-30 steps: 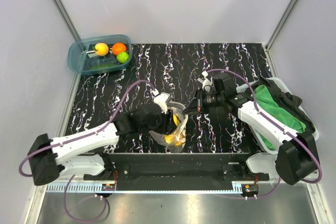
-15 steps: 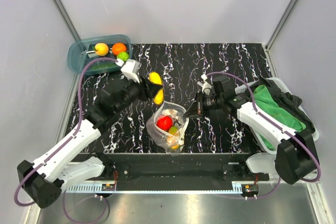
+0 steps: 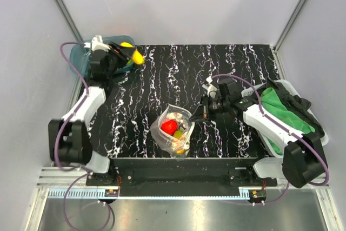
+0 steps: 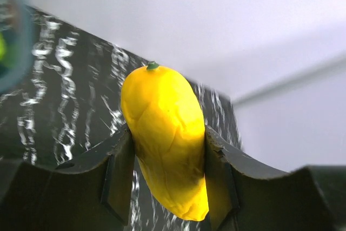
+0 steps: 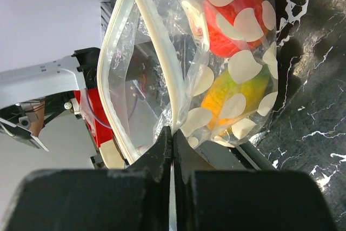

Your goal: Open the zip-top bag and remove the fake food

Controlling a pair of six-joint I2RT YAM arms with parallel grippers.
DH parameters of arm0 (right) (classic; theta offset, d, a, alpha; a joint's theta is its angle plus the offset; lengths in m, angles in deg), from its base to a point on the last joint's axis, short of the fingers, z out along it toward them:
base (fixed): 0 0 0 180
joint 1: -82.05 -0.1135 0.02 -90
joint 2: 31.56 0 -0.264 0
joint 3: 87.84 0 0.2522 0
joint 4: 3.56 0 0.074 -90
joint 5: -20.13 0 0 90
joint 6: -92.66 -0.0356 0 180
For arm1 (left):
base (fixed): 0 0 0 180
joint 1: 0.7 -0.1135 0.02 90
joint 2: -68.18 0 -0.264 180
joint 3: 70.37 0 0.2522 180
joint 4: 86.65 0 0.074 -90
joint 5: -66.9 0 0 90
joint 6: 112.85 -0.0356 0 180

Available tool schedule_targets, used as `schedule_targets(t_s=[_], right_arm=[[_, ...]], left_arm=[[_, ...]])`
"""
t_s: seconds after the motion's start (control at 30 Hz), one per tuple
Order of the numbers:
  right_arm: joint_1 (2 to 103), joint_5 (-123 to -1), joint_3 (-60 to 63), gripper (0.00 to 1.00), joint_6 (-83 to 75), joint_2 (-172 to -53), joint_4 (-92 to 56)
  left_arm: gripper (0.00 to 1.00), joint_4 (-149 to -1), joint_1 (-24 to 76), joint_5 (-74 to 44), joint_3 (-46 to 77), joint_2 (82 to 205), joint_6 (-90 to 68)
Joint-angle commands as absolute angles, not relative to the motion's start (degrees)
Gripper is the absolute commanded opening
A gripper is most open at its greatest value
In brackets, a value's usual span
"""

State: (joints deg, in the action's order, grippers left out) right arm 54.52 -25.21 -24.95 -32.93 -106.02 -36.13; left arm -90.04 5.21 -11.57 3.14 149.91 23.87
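The right pincer point(image 5: 172, 139) is closed, its two dark fingers pressed together on the rim of the bag point(image 5: 200, 52). They pinch the white zip strip point(image 5: 160, 41) where it runs down to the fingertips. Left of that strip the bag's mouth gapes, clear and crinkled. The wall to the right carries pale oval spots. Behind it sit a red fruit point(image 5: 232, 17) near the top and a yellow-green piece point(image 5: 238, 93) just below, close together. The bag rests on the black, white-veined counter point(image 5: 308, 68). At left, past the clear plastic, a white arm part point(image 5: 43, 82) and a blurred red object point(image 5: 96, 120) show.
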Motion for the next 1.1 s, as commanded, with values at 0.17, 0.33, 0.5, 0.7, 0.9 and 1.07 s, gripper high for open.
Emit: schedule_targets(t_s=[0.17,0.33,0.5,0.7,0.9,1.07], right_arm=[[55.24,-24.79,-21.96,0.0,-28.11,-103.37,-38.15],[56.65,-24.87,-22.13,0.0,-27.22,-102.14,-38.94],[57.35,-24.96,-22.4,0.0,-26.96,-102.22,-38.94],[57.44,-24.52,-21.87,0.0,-26.69,-103.63,-38.85],[57.44,-24.35,-21.61,0.0,-27.13,-104.42,-38.77],[57.44,-24.08,-20.99,0.0,-27.05,-105.65,-38.68]], left_arm=[[0.23,-92.17,-6.06,-20.02,20.1,167.74,40.08],[0.64,-87.04,-8.96,-20.12,30.39,178.64,41.13],[0.99,-75.73,-9.93,-20.89,37.87,183.22,41.05],[0.99,-75.79,-9.84,-17.14,33.41,179.28,36.22],[0.99,-77.81,-7.57,-12.83,18.4,165.75,29.46],[0.87,-75.36,0.67,-7.64,7.22,150.4,17.69]])
